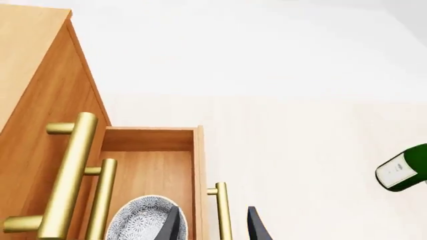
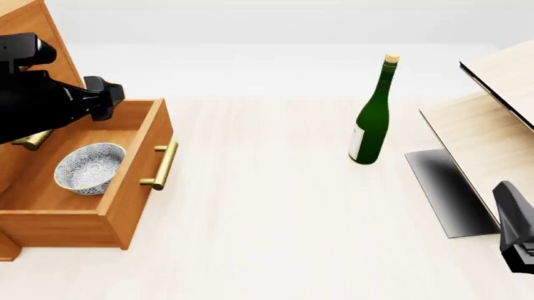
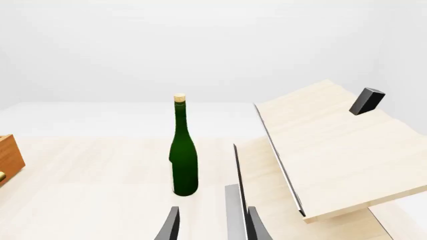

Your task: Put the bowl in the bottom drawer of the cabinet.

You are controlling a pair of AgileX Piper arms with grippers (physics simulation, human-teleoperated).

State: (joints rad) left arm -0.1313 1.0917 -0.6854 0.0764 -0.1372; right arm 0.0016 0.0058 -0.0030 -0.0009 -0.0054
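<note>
Hidden: the left arm covers the cabinet (image 2: 25, 25) front in the front view; the left gripper (image 1: 215, 225) shows only 2 dark fingertips at the left wrist view's edge.
Cut off: the right gripper (image 3: 212, 224) is cropped in its wrist view; the pale wood furniture (image 2: 492, 119) runs off the frame.
Bottom drawer (image 2: 137, 181): pulled open, 1 brass handle (image 2: 162, 165) on its front.
Bowl (image 2: 89, 167): upright on the drawer floor, alone in it.
Left jaws: spread apart, holding nothing, above the drawer's front edge.
Right jaws: parted, empty.
Green bottle (image 2: 372, 115): upright on the table (image 2: 276, 237), well apart from the drawer.
</note>
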